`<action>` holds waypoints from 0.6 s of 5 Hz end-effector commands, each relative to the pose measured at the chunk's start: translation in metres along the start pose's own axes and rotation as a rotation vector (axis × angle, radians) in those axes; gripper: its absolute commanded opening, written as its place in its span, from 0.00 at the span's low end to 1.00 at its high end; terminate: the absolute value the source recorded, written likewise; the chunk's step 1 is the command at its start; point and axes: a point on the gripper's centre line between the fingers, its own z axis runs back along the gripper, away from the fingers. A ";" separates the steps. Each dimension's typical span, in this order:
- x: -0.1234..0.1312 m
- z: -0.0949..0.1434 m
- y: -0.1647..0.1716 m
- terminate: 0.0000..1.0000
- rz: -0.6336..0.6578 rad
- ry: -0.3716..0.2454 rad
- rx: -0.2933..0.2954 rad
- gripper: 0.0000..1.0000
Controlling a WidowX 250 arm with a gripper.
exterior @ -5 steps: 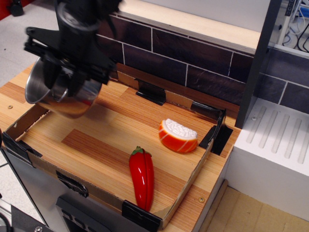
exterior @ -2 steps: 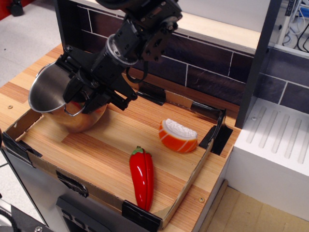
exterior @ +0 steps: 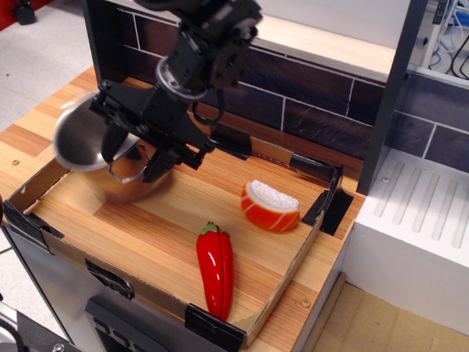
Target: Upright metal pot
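The shiny metal pot (exterior: 95, 147) is at the left of the tray, tilted with its open mouth facing left and up; its image is blurred. Its base is low, near the wooden tray floor (exterior: 161, 227); I cannot tell if it touches. My black gripper (exterior: 135, 147) reaches down from the upper middle and is closed around the pot's rim and wall on its right side. One loop handle shows below the fingers.
A red pepper (exterior: 215, 268) lies near the tray's front edge. An orange-and-white sushi piece (exterior: 270, 205) sits right of centre. Low cardboard walls with black clips ring the tray. A dark tiled wall stands behind; a white drainer (exterior: 418, 220) is at right.
The gripper swung the pot from high at the far left down into the tray, then turned it; its mouth now faces more upward and has shifted slightly right.
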 end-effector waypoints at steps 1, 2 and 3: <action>0.011 0.045 0.020 0.00 0.016 -0.129 -0.176 1.00; 0.014 0.052 0.026 0.00 0.022 -0.132 -0.212 1.00; 0.017 0.054 0.028 0.00 0.014 -0.127 -0.294 1.00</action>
